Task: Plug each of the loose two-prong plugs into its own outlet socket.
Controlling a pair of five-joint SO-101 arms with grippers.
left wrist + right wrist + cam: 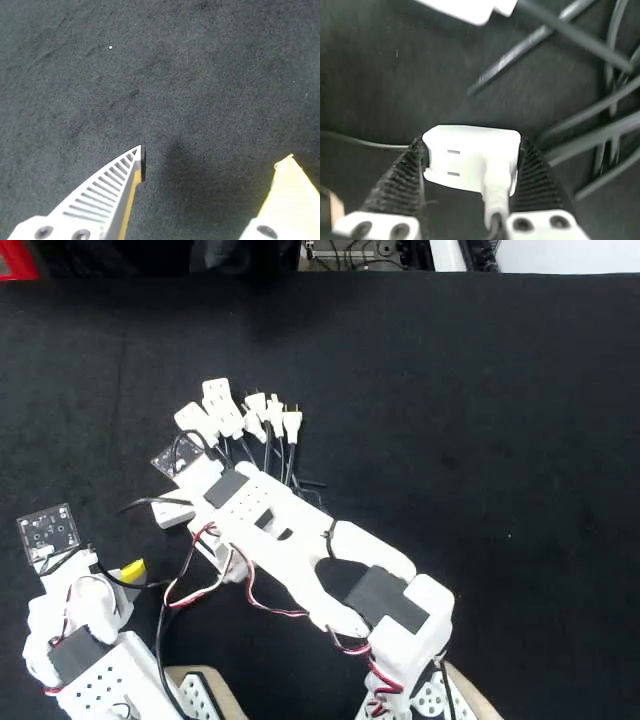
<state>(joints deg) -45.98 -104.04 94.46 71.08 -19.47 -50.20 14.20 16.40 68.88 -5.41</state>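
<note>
1. Right jaws: clamped on a white socket [470, 150], one pad against each side. Its two slots face the camera.
2. A white fitting [495, 192] lies against the socket beside the slots. I cannot tell whether it is a plug seated there.
3. Black cords [580, 120] cross the counter [480, 440] just beside the held socket.
4. High view: my right arm [300, 540] lies stretched to a cluster left of the counter's centre. There, white outlets [217, 400] sit with loose plugs [275, 412] just beside them, prongs pointing away from me.
5. Left jaws: apart, gripping nothing, over the black counter. My left arm [80, 640] sits at the near left edge, well apart from the cluster.
</note>
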